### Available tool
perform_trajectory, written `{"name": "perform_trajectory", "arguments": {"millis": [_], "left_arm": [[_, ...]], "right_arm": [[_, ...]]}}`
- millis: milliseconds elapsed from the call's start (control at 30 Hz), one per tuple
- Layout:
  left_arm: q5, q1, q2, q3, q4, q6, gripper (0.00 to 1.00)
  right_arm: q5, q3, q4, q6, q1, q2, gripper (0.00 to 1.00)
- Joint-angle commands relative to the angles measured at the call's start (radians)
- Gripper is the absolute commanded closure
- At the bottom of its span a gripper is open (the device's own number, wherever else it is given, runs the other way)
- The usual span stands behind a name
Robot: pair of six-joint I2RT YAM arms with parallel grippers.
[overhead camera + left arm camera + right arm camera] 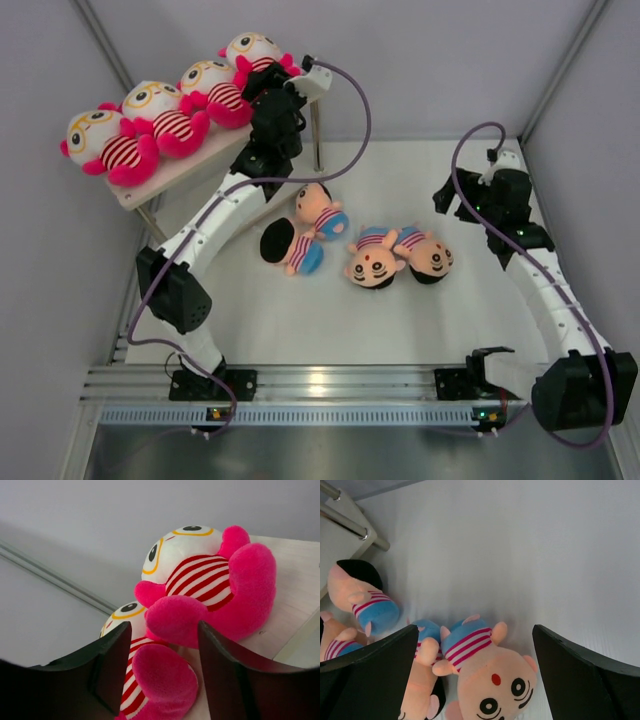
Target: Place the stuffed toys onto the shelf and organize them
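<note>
Four white-headed, pink-limbed stuffed toys sit in a row on the shelf at the back left. My left gripper is at the row's right end. In the left wrist view its jaws stand apart on either side of one toy's pink foot, not pressing it; a second pink toy sits behind on the board. Four peach-faced toys lie on the table: two near the shelf, two at centre. My right gripper hangs open above one of them.
The shelf's thin metal legs stand close to the nearest peach toys and show at the upper left of the right wrist view. Grey walls enclose the table on three sides. An aluminium rail runs along the near edge.
</note>
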Motion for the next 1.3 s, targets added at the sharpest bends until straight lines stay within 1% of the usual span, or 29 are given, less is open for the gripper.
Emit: {"name": "perform_trajectory", "arguments": {"millis": [0,33,100,167,233,267,400,433,500,533,567,600,633,667,700,733,800,833,867,933,967,1000,1033,1100,1133,1167,1200,1233,1267], "left_arm": [[0.039,-0.032,-0.073,-0.021,0.041,0.033,0.37],[0.045,-0.052,-0.076,-0.024,0.041,0.056,0.3],[0.051,-0.075,-0.079,-0.035,0.041,0.091,0.22],[0.053,-0.116,-0.078,-0.031,0.041,0.128,0.15],[0.046,-0.144,-0.078,-0.012,0.041,0.134,0.12],[0.03,-0.174,-0.076,0.0,0.041,0.143,0.11],[-0.045,-0.277,-0.097,0.003,0.023,0.128,0.08],[-0.059,-0.332,-0.105,0.011,-0.058,0.082,0.08],[-0.061,-0.386,-0.128,0.041,-0.219,-0.019,0.07],[-0.044,-0.427,-0.136,0.076,-0.417,-0.165,0.07],[-0.015,-0.441,-0.165,0.081,-0.503,-0.239,0.07],[0.081,-0.449,-0.182,0.077,-0.595,-0.304,0.07],[0.136,-0.451,-0.205,0.046,-0.719,-0.402,0.05],[0.199,-0.448,-0.253,0.01,-0.772,-0.424,0.02],[0.297,-0.448,-0.278,-0.029,-0.81,-0.436,0.02],[0.368,-0.443,-0.304,-0.113,-0.889,-0.446,0.02],[0.462,-0.431,-0.378,-0.199,-0.941,-0.455,0.02],[0.556,-0.408,-0.401,-0.249,-0.967,-0.462,0.02],[0.594,-0.396,-0.442,-0.329,-0.997,-0.464,0.02],[0.663,-0.362,-0.484,-0.414,-1.01,-0.456,0.02],[0.669,-0.357,-0.519,-0.478,-1.016,-0.446,0.02],[0.671,-0.352,-0.533,-0.503,-1.027,-0.415,0.02],[0.659,-0.351,-0.547,-0.523,-1.03,-0.401,0.02],[0.643,-0.345,-0.581,-0.572,-1.045,-0.375,0.02],[0.632,-0.343,-0.594,-0.587,-1.047,-0.36,0.02],[0.626,-0.343,-0.623,-0.598,-1.047,-0.354,0.02],[0.629,-0.342,-0.657,-0.618,-1.047,-0.346,0.02],[0.634,-0.34,-0.657,-0.626,-1.047,-0.34,0.02],[0.649,-0.34,-0.697,-0.633,-1.045,-0.334,0.02]], "right_arm": [[0.039,0.04,-0.049,0.04,0.001,0.049,0.02],[0.061,0.042,-0.064,0.047,0.001,0.061,0.02],[0.11,0.041,-0.101,0.066,0.001,0.112,0.02],[0.112,0.009,-0.143,0.077,0.001,0.14,0.02],[0.086,-0.039,-0.128,0.101,0.001,0.157,0.02],[0.042,-0.086,-0.123,0.119,-0.001,0.151,0.03],[-0.031,-0.209,-0.071,0.175,0.001,0.109,0.03],[-0.052,-0.232,-0.056,0.184,-0.001,0.103,0.03],[-0.083,-0.275,-0.025,0.204,0.001,0.111,0.03],[-0.083,-0.285,-0.022,0.205,0.002,0.12,0.03],[-0.071,-0.295,-0.017,0.205,0.001,0.137,0.03],[-0.066,-0.301,-0.014,0.205,0.001,0.144,0.03],[-0.057,-0.314,-0.011,0.205,0.002,0.147,0.05],[-0.059,-0.321,-0.005,0.209,0.002,0.151,0.07],[-0.06,-0.329,0.01,0.21,0.002,0.148,0.12],[-0.074,-0.347,0.02,0.212,0.002,0.143,0.34],[-0.086,-0.357,0.035,0.21,0.001,0.117,0.63],[-0.089,-0.352,0.034,0.204,-0.001,0.105,0.89],[-0.086,-0.339,0.023,0.181,-0.001,0.076,1.0],[-0.071,-0.262,-0.023,0.144,-0.01,0.036,1.0],[-0.074,-0.221,-0.031,0.082,-0.012,-0.002,1.0],[-0.098,-0.178,-0.038,0.046,-0.01,-0.015,1.0],[-0.177,-0.079,-0.048,0.009,-0.009,-0.026,1.0],[-0.232,0.046,-0.098,-0.093,0.011,-0.005,1.0],[-0.232,0.199,-0.202,-0.141,0.058,0.02,1.0],[-0.22,0.277,-0.277,-0.248,0.094,0.087,1.0],[-0.173,0.424,-0.405,-0.375,0.182,0.126,1.0],[-0.158,0.486,-0.407,-0.376,0.239,0.165,1.0],[-0.163,0.54,-0.531,-0.478,0.29,0.245,1.0]]}}
